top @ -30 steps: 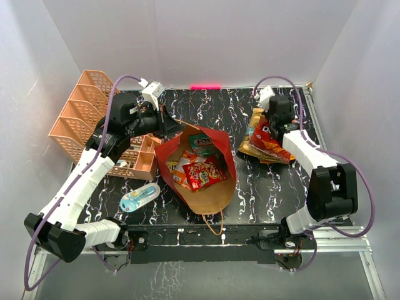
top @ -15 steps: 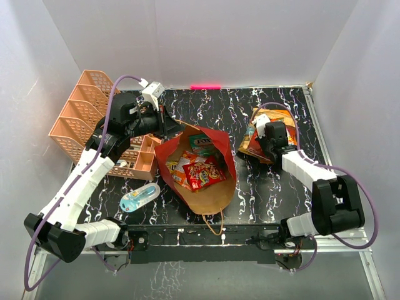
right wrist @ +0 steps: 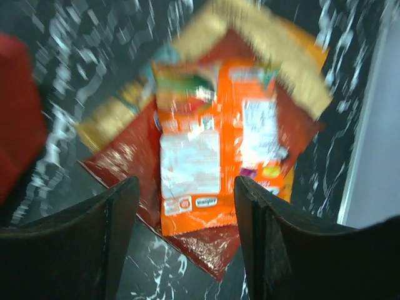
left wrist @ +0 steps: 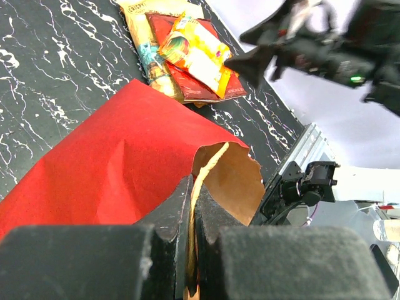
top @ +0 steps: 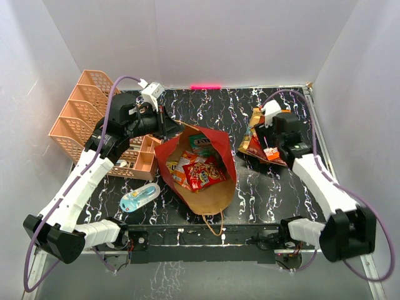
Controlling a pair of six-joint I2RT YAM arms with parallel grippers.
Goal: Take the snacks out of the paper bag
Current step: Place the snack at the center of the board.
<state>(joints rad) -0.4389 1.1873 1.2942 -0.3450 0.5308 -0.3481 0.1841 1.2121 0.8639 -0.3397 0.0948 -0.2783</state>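
The red paper bag (top: 206, 187) stands open mid-table, its brown inside showing. Several snacks (top: 201, 172) lie in it. My left gripper (top: 170, 128) is shut on the bag's far handle; in the left wrist view its jaws (left wrist: 192, 209) pinch the tan twisted-paper handle. A pile of snacks (top: 259, 147) lies on the table to the right of the bag. My right gripper (top: 267, 139) hovers just over it, open. In the right wrist view an orange packet (right wrist: 194, 169) lies loose atop a red chip bag (right wrist: 209, 247), below the spread fingers (right wrist: 184, 187).
A pink basket organizer (top: 87, 119) stands at the back left beside my left arm. A blue-white blister pack (top: 139, 198) lies in front of it. White walls close in the black marbled table (top: 262, 187) on three sides.
My right gripper has opened, let the orange packet go onto the pile and drawn back a little. The left gripper keeps its hold on the bag's handle.
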